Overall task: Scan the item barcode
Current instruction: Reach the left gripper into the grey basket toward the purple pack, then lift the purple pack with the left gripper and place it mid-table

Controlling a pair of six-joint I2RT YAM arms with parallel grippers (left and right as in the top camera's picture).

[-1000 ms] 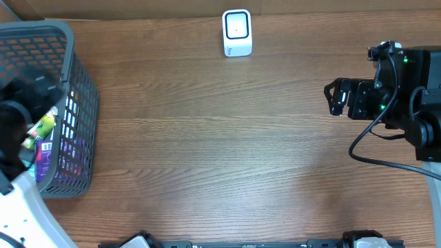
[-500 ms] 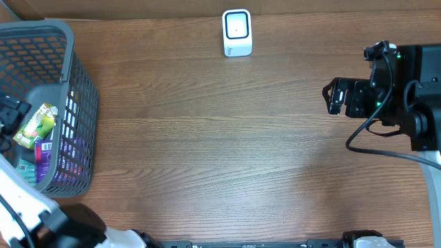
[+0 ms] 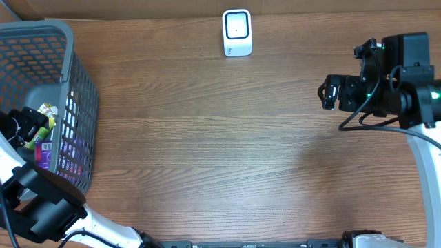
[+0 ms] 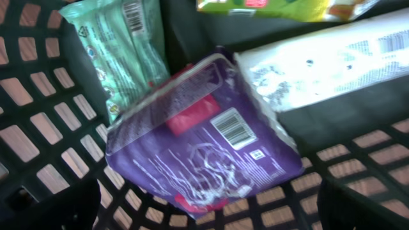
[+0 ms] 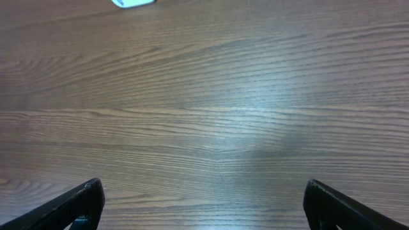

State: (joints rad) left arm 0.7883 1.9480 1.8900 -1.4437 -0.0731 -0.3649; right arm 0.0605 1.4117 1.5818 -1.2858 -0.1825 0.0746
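Inside the grey basket (image 3: 81,83) at the left lies a purple packet (image 4: 192,153) with its barcode (image 4: 233,128) facing up. My left gripper (image 4: 208,214) hangs open just above it, one finger on each side, touching nothing. In the overhead view the left gripper (image 3: 29,124) is down in the basket. The white scanner (image 3: 237,32) stands at the table's far edge. My right gripper (image 3: 329,93) is open and empty above the bare wood at the right, and the right wrist view shows the right gripper (image 5: 204,204) with only table between its fingers.
A mint-green packet (image 4: 121,45), a white packet (image 4: 332,57) and a yellow-green packet (image 4: 281,6) lie beside the purple one. The basket's mesh walls surround the left gripper. The scanner (image 5: 133,2) shows at the top of the right wrist view.
My left arm has swung around and lowered its gripper into the basket over the packets. The right gripper has drifted slightly left and toward the far edge.
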